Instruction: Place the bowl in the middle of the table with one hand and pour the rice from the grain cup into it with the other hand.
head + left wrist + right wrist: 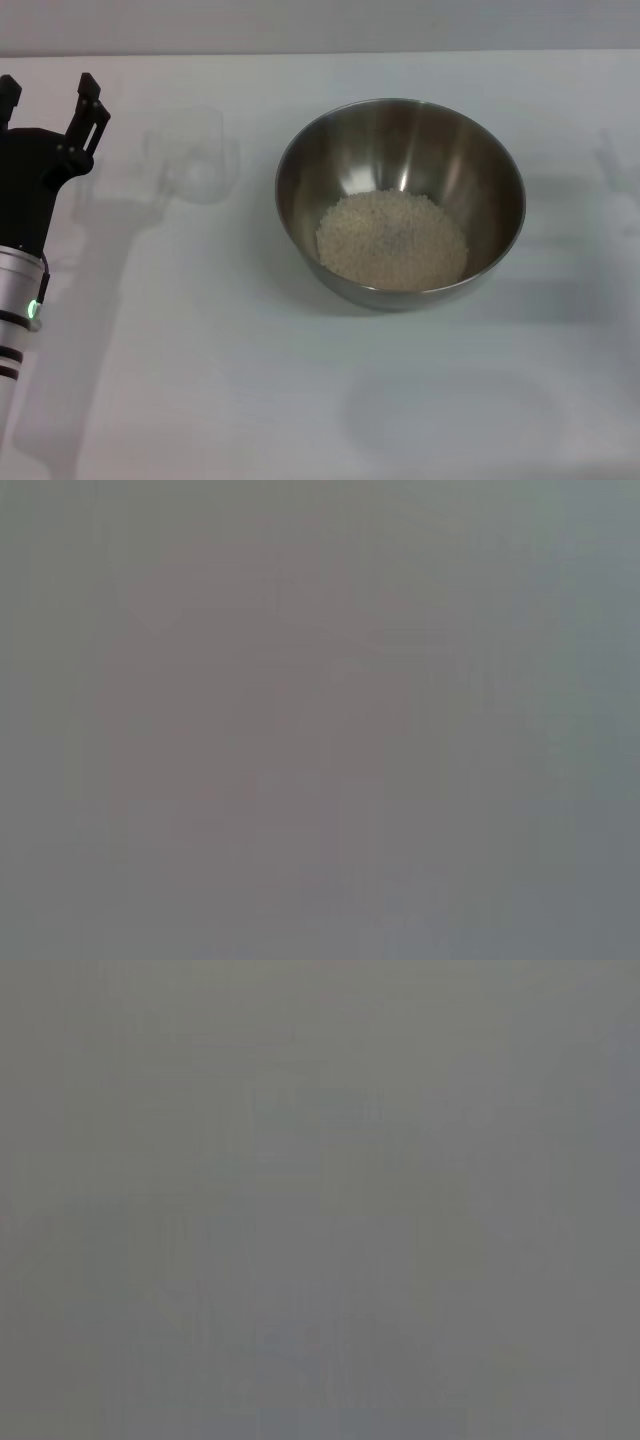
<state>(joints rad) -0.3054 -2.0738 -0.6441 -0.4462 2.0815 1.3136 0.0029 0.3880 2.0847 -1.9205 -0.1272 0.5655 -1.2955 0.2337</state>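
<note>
The steel bowl [400,200] stands near the middle of the white table [250,400]. A mound of pale rice [392,240] lies in its bottom. The clear grain cup [195,157] stands on the table to the left of the bowl and looks empty. My left gripper [50,100] is at the far left, open and empty, apart from the cup. My right gripper is out of view. Both wrist views show only plain grey.
The table's far edge runs along the top of the head view. Bare white tabletop lies in front of the bowl and to its right.
</note>
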